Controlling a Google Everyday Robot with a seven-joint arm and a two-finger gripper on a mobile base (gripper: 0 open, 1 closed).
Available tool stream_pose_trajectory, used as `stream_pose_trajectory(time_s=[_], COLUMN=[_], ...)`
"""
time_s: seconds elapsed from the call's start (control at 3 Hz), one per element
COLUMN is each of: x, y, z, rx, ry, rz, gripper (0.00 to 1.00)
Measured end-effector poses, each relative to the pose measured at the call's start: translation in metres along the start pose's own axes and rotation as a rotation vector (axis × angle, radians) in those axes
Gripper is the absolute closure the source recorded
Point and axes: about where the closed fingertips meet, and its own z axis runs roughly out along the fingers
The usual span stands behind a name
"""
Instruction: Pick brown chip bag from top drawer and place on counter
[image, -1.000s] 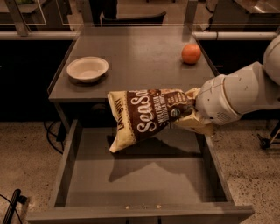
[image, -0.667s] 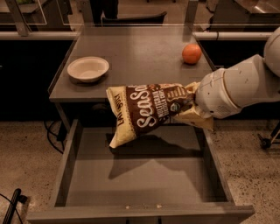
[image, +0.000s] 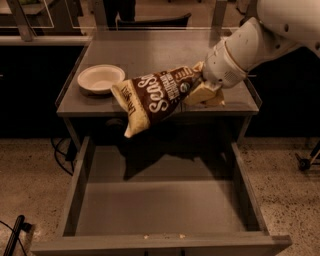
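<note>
The brown chip bag (image: 155, 96) hangs in the air, tilted, its lower cream end down over the counter's front edge. My gripper (image: 202, 90) is shut on the bag's right end, with tan fingers (image: 200, 93) showing below the white arm. The bag is above the front of the grey counter (image: 150, 52) and clear of the top drawer (image: 160, 205), which stands pulled open below with a bare grey floor.
A white bowl (image: 100, 78) sits on the counter's left side, close to the bag's left end. My white arm covers the counter's right part. Speckled floor lies on both sides of the drawer. A dark cable (image: 62, 155) hangs at the left.
My gripper has lifted the bag higher and farther back, from over the drawer to over the counter's front edge. The orange ball seen earlier at the back right is now hidden by my arm.
</note>
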Motion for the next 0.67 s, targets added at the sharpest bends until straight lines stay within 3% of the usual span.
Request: stream_pose_trajectory(time_s=[0.33,0.67], x=[0.003,0.001], y=[-0.048,-0.084], z=[0.039,0.048], rx=[-0.134,-0.149], ry=[0.016,0.006], rz=[0.031,0.050], gripper=[1.00,1.00])
